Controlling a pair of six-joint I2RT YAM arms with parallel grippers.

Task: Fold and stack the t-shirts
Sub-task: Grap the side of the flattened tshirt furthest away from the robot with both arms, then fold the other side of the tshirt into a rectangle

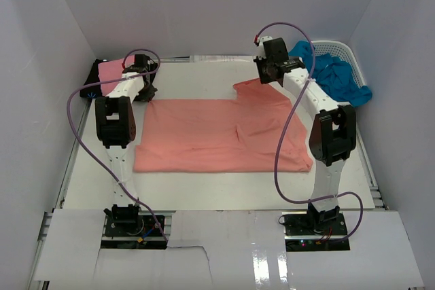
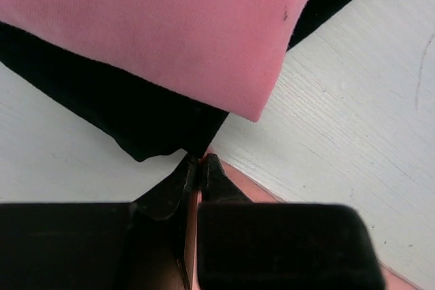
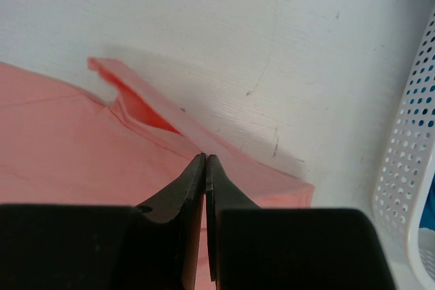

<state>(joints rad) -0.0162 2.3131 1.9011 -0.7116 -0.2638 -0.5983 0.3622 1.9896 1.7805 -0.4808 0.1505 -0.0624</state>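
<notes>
The large salmon-coral t-shirt (image 1: 217,134) lies spread flat across the middle of the table. My left gripper (image 1: 144,90) is at its far left corner, shut on the cloth edge; the left wrist view shows the gripper (image 2: 201,159) with salmon cloth (image 2: 251,191) between its fingers. My right gripper (image 1: 262,77) is at the far right corner, shut on the slightly raised edge; the right wrist view shows it (image 3: 205,159) on the salmon cloth (image 3: 68,140). A folded lighter pink t-shirt (image 1: 112,71) lies on a black t-shirt (image 2: 136,120) at the far left. Bright blue t-shirts (image 1: 336,76) lie in the basket.
The white lattice basket (image 1: 350,52) stands at the far right, its wall close to my right gripper in the right wrist view (image 3: 408,154). White walls enclose the table on three sides. The pink and black stack lies just beyond my left gripper.
</notes>
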